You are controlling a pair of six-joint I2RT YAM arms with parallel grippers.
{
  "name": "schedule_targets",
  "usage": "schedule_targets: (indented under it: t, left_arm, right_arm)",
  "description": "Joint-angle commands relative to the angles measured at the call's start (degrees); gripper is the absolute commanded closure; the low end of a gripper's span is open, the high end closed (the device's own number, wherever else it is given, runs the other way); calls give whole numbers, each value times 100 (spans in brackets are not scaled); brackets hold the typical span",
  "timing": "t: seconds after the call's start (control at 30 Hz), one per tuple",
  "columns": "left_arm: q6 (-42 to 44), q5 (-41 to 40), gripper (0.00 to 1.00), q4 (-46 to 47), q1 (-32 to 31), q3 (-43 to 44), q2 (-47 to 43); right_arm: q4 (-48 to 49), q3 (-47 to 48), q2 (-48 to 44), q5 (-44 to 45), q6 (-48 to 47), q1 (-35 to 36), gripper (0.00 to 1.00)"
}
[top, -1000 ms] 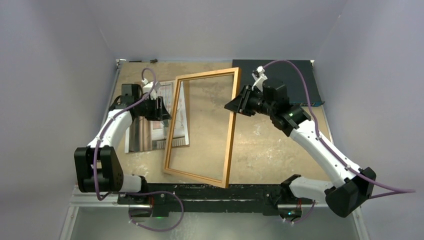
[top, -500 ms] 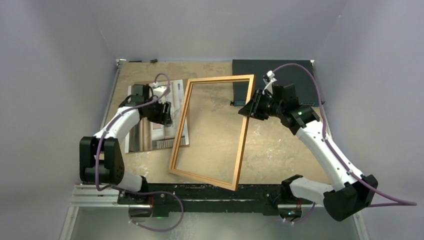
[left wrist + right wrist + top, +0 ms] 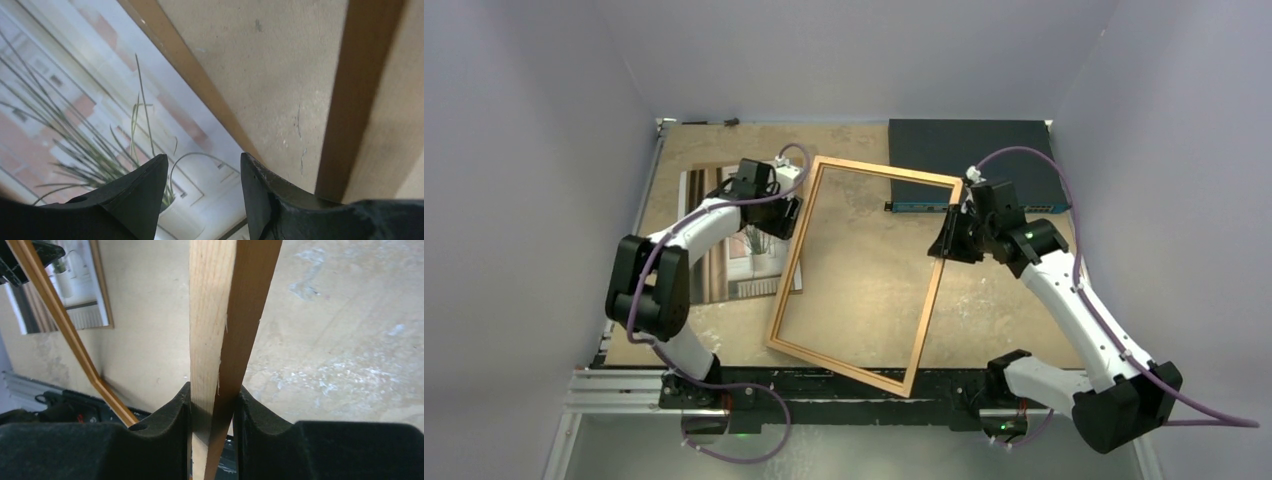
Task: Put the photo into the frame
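The orange-brown frame (image 3: 884, 171) hangs tilted over the middle of the table, its near corner reaching the front edge. My right gripper (image 3: 946, 240) is shut on its right rail; in the right wrist view the wooden rail (image 3: 220, 315) is pinched between both fingers (image 3: 212, 407). The photo (image 3: 739, 262), a window with a spindly plant, lies face up at the left, its right edge under the frame's left rail. My left gripper (image 3: 786, 215) hovers over it beside that rail, open and empty (image 3: 202, 167), with the print (image 3: 90, 115) and rail (image 3: 190, 65) below.
A dark blue flat box (image 3: 984, 150) lies at the back right, just behind the frame's far corner. The photo seems to rest on a brown board, whose edge shows (image 3: 102, 295). Grey walls close in on both sides of the table (image 3: 1004, 300).
The right gripper has swung the frame rightward and laid it flatter. The left gripper has moved right along the photo toward the frame's left rail, and its jaws have widened.
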Motion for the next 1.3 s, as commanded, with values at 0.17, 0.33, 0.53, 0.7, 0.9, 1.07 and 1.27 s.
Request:
schedule_targets:
  t: [0.17,0.33,0.53,0.7,0.9,1.07,1.27]
  left_arm:
    - [-275,-271,44,972,-294,657,1124]
    - [-125,-1062,45,1225,-446,579,1401]
    - [90,-2182,47,1211,-356,390,1458]
    - [115,-2110,47,1209,-51,124,1235]
    - [178,-1830,47,1087,211,-122,899]
    - [55,-1346,45,623,394,-10,267]
    - [81,-495,36,60,519,331,-393]
  right_arm:
    - [-296,12,-109,1218,-277,-42,100]
    - [-395,-36,-66,1083,-157,-46,100]
    - [-219,-265,6,837,48,-72,100]
    - [-59,-471,118,853,19,-97,100]
    - [200,-519,483,813,-171,-112,100]
    - [455,-213,1054,826,-384,-112,100]
    - [721,374,1992,1037,-720,-111,100]
